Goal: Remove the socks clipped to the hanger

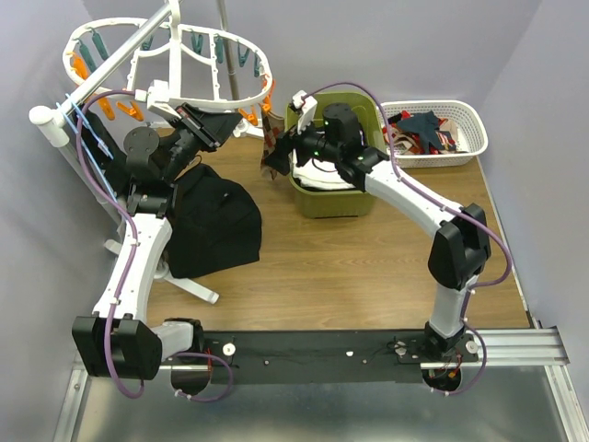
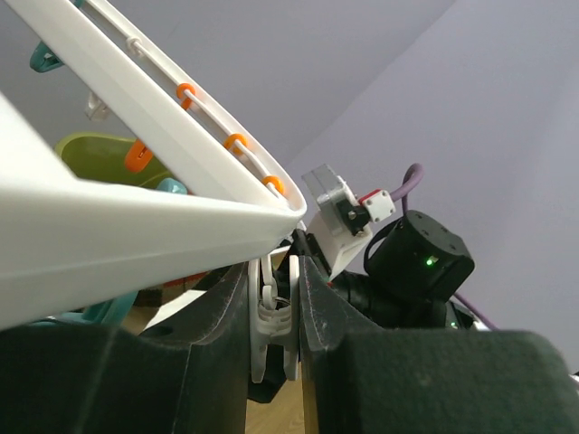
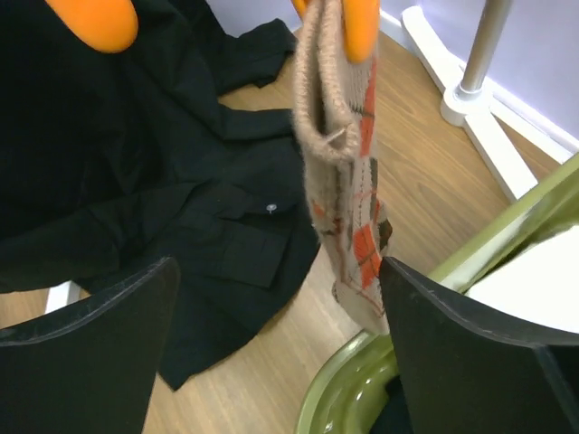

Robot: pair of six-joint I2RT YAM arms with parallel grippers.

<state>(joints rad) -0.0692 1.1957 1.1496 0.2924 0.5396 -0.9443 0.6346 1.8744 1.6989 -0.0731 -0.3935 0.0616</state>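
- The table (image 1: 368, 267) has a brown wood-grain top; a black rail (image 1: 313, 354) carrying both arm bases runs along its near edge.
- A large black garment (image 1: 216, 226) lies crumpled on the left half, spread over part of the wood and over the white foot of a stand (image 1: 189, 287).
- An olive-green bin (image 1: 336, 204) sits on the wood towards the back, right of the garment and apart from it, with white cloth inside.
- A white mesh basket (image 1: 442, 158) stands at the far right corner, just beside the bin, holding dark and red fabric pieces.
- The wood between the bin and the rail is bare.
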